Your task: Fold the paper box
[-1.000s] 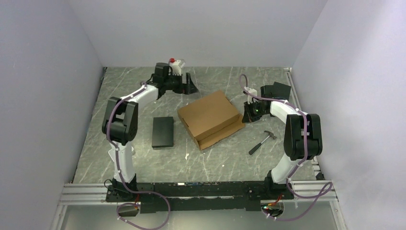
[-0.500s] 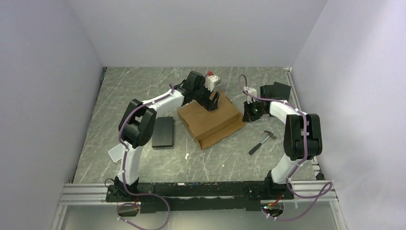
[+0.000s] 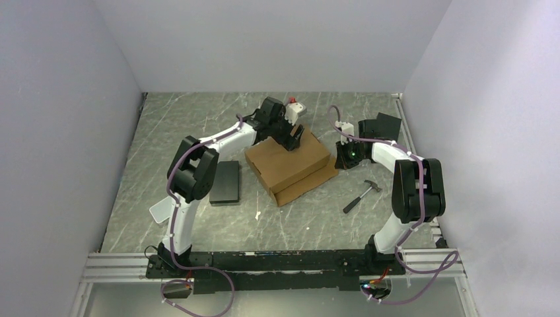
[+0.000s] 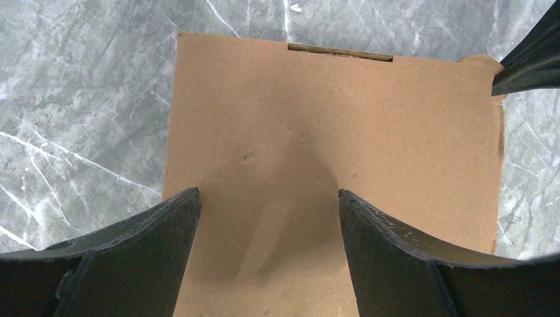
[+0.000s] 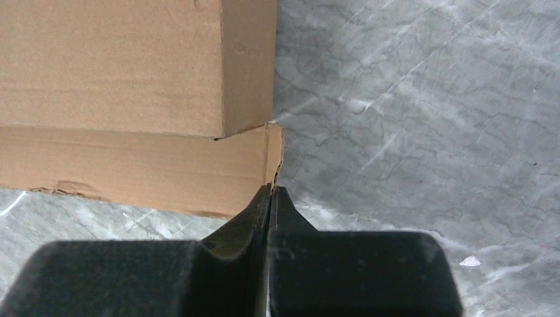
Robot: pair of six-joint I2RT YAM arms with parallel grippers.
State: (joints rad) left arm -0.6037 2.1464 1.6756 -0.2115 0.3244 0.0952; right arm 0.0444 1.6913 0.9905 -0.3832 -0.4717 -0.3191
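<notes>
Top external view: paper box at frame centre, one gripper on each side

Item 1. We found the paper box [image 3: 290,162] lying on the grey marbled table [image 3: 198,119], just right of frame centre, turned at an angle. Its lid was down, and a lower cardboard layer stuck out along the near and right edges.

Item 2. The left gripper [image 3: 292,137] stood over the upper part of the lid. In the left wrist view its fingers [image 4: 152,251] were spread wide apart, with bare cardboard [image 4: 330,119] showing between them. We could not tell whether the tips touched the lid. A slot in the cardboard sat at the top edge of that frame.

Item 3. The right gripper [image 3: 343,155] sat at the box's right corner. In the right wrist view its fingers were pressed together, the joined tip [image 5: 271,191] meeting the ragged corner of the lower flap, below the raised box wall [image 5: 119,66]. We saw no cardboard between them.

Item 4. A black block [image 3: 225,181] lay left of the box, just beside it but apart.

Item 5. A hammer [image 3: 362,195] lay lower right of the box, clear of it.
</notes>
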